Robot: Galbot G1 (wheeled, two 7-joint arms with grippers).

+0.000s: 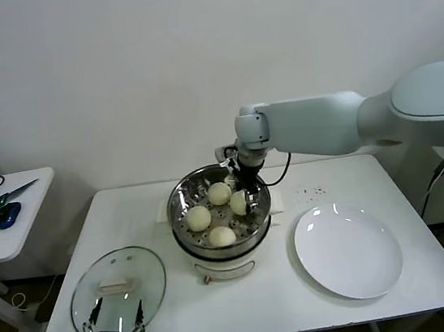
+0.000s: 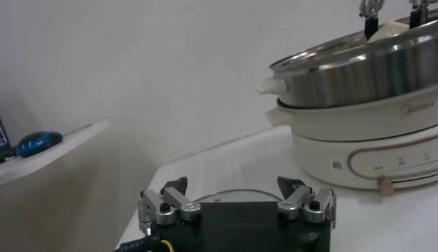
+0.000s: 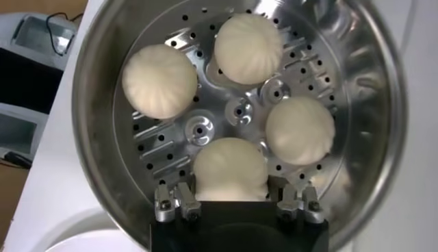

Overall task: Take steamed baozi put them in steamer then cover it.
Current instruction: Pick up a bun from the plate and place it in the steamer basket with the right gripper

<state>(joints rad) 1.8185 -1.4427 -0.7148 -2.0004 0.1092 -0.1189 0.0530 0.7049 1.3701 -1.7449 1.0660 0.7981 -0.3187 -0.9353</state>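
The shiny steamer [image 1: 182, 220] stands mid-table on its white pot base [image 1: 218, 258] and holds several cream baozi [image 1: 199, 216]. My right gripper [image 1: 249, 200] reaches down into the basket from the right. In the right wrist view my right gripper [image 3: 229, 186] is shut on the baozi [image 3: 229, 163] nearest the rim, which rests on the perforated bottom [image 3: 198, 129]. The glass cover [image 1: 116, 285] with its white handle lies flat at the table's front left. My left gripper [image 1: 111, 318] hovers open at the cover's near edge. The left wrist view shows the left gripper [image 2: 234, 189] wide open over the cover's rim [image 2: 233, 191].
An empty white plate [image 1: 348, 250] lies to the right of the steamer. A small side table [image 1: 18, 234] at the far left carries scissors and a blue mouse [image 1: 7, 215]. The wall stands close behind the table.
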